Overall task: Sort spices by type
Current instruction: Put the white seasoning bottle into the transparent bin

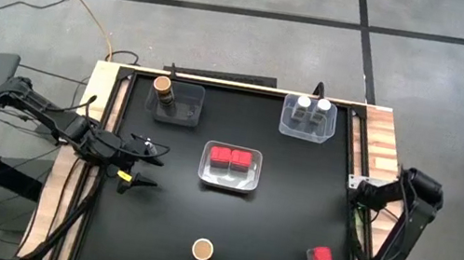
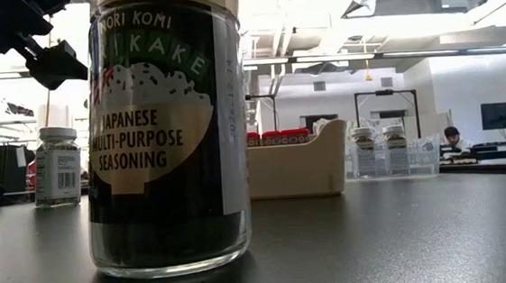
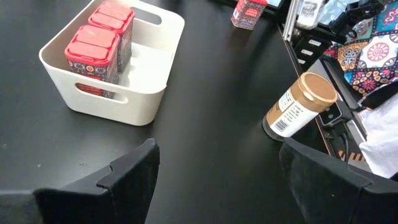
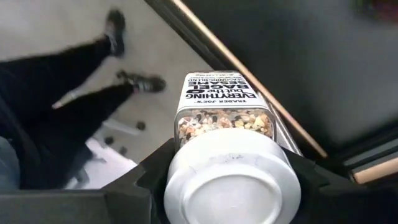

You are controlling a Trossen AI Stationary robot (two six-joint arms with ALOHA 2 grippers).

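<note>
White-lidded jar [image 4: 233, 180] in right hand [image 4: 231, 163], left hand [image 1: 139, 167] hovering.

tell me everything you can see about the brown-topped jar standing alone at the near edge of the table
The brown-topped jar stands upright on the black table, near its front edge, apart from every tray. It is a clear cylinder with a tan lid and dark flaky contents. Its label reads "Japanese multi-purpose seasoning" around a rice-bowl drawing, with a white printed panel on the other side. Neither gripper touches it.
</note>
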